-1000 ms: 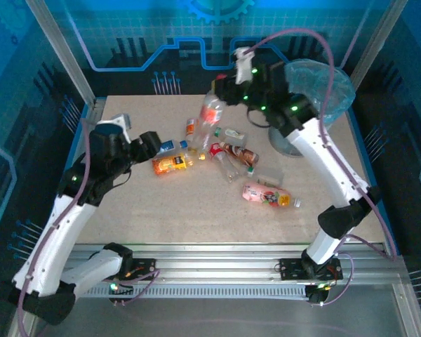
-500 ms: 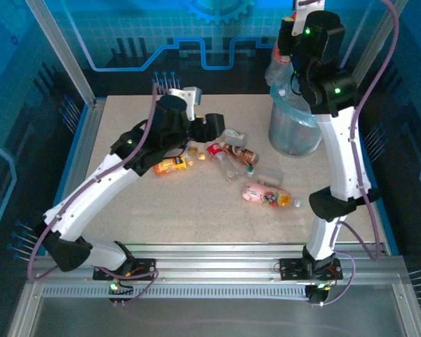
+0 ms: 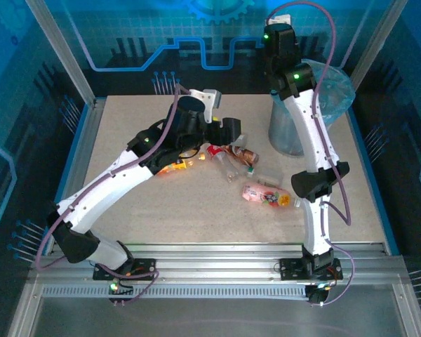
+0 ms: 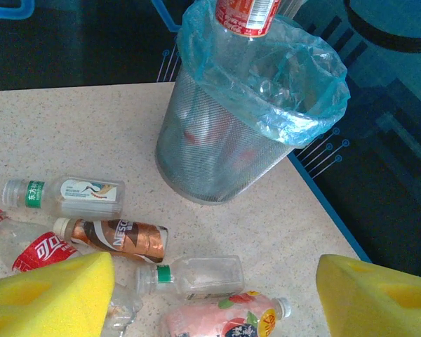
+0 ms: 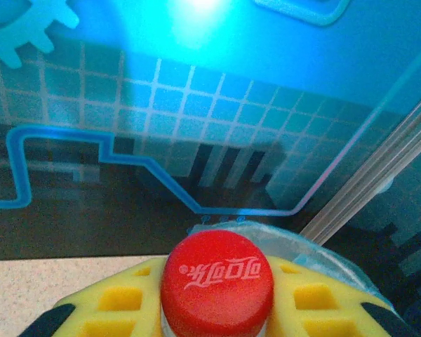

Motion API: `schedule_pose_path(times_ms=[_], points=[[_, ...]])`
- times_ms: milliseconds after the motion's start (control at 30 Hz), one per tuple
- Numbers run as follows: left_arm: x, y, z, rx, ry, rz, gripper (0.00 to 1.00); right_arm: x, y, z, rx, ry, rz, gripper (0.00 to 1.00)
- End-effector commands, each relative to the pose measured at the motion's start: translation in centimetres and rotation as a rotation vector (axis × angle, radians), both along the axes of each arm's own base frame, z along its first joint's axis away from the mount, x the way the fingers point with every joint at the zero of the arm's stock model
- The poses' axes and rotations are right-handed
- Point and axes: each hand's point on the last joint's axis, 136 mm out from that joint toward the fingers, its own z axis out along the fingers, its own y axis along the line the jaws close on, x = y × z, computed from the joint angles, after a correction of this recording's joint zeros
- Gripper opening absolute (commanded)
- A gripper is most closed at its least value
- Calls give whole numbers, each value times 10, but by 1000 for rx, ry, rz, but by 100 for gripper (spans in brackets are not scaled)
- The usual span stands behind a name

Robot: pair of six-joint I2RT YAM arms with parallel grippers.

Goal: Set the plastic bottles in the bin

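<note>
My right gripper [image 5: 217,312] is shut on a plastic bottle with a red cap [image 5: 217,281]. In the left wrist view that red-labelled bottle [image 4: 247,12] hangs over the bin's mouth. The bin [image 4: 217,151] is grey mesh lined with a light-blue bag [image 3: 333,88] and stands at the table's back right. My left gripper [image 4: 216,284] is open above the bottles lying on the table: a brown one [image 4: 116,237], a clear one with a green band [image 4: 196,275], a pink one [image 4: 224,319] and a red-labelled one [image 4: 28,247]. From above, the left gripper [image 3: 229,130] hovers near the pile's far side.
An orange bottle [image 3: 170,166] lies left of the pile, under my left arm. A clear bottle with a white label [image 4: 63,196] rests near the bin's foot. Metal posts and blue panels wall the table; its right edge [image 4: 323,203] runs close behind the bin.
My left arm swung from the table's left side to above the bottle pile. My right arm carried the red-labelled bottle across from above the table's back to over the bin.
</note>
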Motion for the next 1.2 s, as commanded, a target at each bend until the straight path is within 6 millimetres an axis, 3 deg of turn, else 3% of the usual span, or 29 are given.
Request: schedule_pose_path(times_ms=[0,567,867,1167], points=[[1,-5,1,5,-13,-16,77,-6,-13,-9,31,33,-47,26],[1,-9,-18,21,28,-22,78,-13,-43,-125,146,356,-105,42],[3,-10,-17,24,24,-20,77,-7,-59,-151,292,376,-109,50],[4,-11,-18,21,29,-20,77,-8,-78,-164,367,370,-137,46]])
